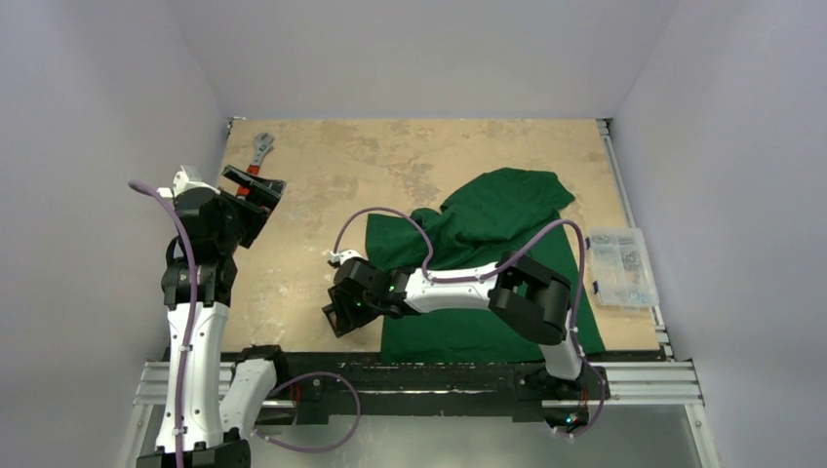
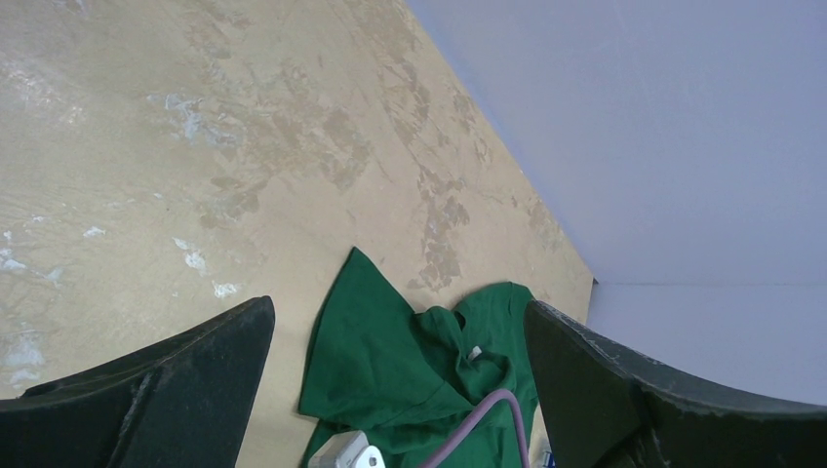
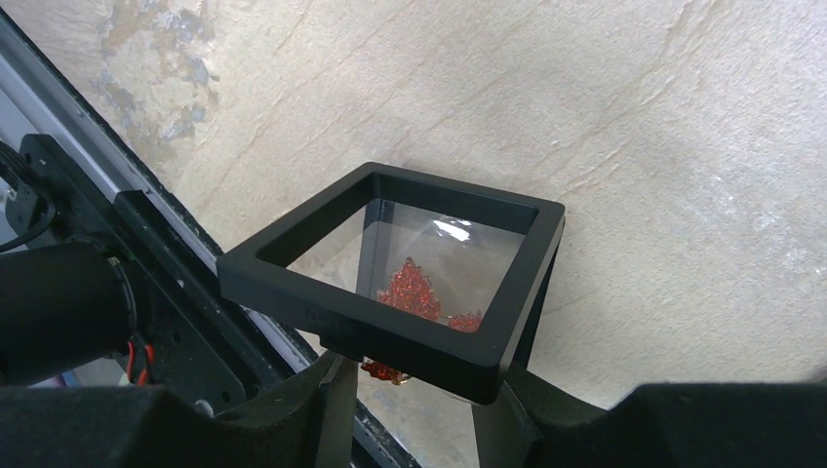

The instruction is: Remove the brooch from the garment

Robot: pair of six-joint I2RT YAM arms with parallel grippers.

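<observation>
Brooch and garment look already parted. The orange-red leaf sits behind the clear film of a black square frame. Your right fingers are about half closed and pinch that frame by its near edge, over bare surface just left of the green cloth. Your left fingers stand wide apart with nothing in them, raised at the far left near the wrench.

I judge the step in hand to be setting the frame down. Hold it level as you lower it, so the ornament cannot slide under the film. Add no squeeze, since the rim is thin and could twist out. Release only when the underside rests flat, on a spot apart from the cloth and back from the surface's near edge.

In the wrist view the leaf's narrow tip points away from the fingers, toward the frame's far edge. Its long axis runs near-to-far across the window. Whether it lies flat I cannot tell.
</observation>
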